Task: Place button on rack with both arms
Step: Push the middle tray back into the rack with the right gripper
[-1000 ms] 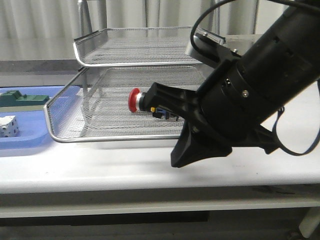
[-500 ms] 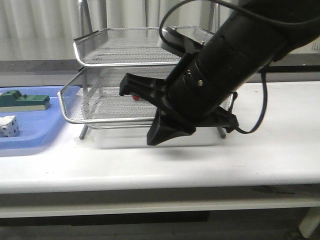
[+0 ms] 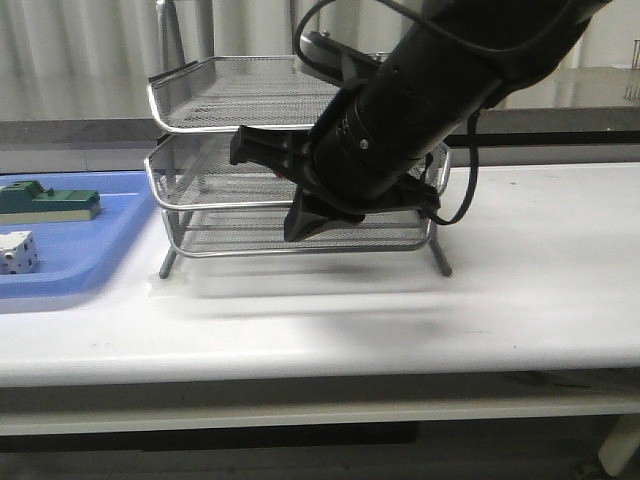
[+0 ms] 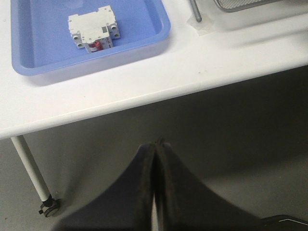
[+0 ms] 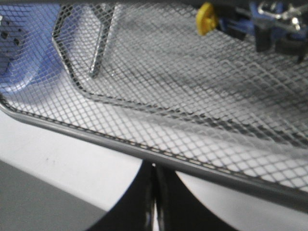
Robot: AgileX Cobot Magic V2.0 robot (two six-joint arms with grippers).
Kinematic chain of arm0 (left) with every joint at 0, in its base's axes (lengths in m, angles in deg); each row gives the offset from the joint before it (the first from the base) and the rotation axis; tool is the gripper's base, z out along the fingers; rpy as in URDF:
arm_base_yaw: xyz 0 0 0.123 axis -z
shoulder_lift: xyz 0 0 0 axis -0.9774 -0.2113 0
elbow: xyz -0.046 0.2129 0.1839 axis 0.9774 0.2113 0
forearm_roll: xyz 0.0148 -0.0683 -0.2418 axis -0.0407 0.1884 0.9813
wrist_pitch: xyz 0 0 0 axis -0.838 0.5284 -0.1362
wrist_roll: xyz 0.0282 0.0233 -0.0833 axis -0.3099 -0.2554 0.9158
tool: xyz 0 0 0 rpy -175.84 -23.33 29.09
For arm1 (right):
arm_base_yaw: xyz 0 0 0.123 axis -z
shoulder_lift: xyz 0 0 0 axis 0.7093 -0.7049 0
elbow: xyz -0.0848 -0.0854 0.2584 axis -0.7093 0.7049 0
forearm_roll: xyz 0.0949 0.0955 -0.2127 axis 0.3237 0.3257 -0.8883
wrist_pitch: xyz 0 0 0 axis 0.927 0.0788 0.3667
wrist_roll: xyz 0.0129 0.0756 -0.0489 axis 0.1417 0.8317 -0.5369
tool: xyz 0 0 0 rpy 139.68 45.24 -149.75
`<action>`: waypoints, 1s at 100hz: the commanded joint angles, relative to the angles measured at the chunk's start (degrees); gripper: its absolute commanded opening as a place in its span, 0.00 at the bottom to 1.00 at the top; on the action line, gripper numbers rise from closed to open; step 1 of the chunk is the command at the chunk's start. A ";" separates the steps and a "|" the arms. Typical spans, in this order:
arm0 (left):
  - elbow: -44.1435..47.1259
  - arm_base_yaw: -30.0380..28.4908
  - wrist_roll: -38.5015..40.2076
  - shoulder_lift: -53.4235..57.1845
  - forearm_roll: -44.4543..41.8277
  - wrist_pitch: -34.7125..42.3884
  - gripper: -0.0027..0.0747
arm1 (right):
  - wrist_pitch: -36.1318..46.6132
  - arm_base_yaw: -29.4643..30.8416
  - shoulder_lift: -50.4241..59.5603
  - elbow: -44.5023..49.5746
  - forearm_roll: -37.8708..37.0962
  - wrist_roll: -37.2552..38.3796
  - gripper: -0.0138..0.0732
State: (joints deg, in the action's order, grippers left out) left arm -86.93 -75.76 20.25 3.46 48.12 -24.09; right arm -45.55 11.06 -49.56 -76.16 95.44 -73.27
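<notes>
Right gripper [image 5: 154, 169]: fingers pressed together, empty, pushing the pulled-out mesh tier by its front rim back into the rack [image 3: 200, 125]; button [image 5: 269, 21] released, lying on a mesh tier; placement judged done; left gripper [image 4: 155, 149] closed, empty, idle.

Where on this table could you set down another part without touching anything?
Bare white table lies right of the rack, and a strip along the front edge. The left is crowded by the blue tray; the right gripper blocks the rack's front.

Both claws [image 4: 154, 192] [image 5: 154, 202] closed (fingers touching)
</notes>
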 commanded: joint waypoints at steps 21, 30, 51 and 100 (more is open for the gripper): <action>-1.55 -0.07 0.33 -0.36 0.74 3.05 0.01 | 6.53 1.35 2.15 -2.38 -0.47 -2.86 0.09; -1.55 -0.07 0.33 -0.36 0.74 3.05 0.01 | 7.39 1.46 2.15 -2.38 -0.47 -2.94 0.09; -1.55 -0.07 0.33 -0.36 0.74 3.05 0.01 | 10.86 1.46 2.15 -2.38 -0.47 -3.13 0.09; -1.55 -0.07 0.33 -0.36 0.74 3.05 0.01 | 3.00 1.46 3.10 -2.38 -0.47 -3.13 0.09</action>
State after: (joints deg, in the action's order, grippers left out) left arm -86.93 -75.76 20.25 3.46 48.12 -24.09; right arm -43.13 12.26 -50.10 -76.72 95.30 -75.63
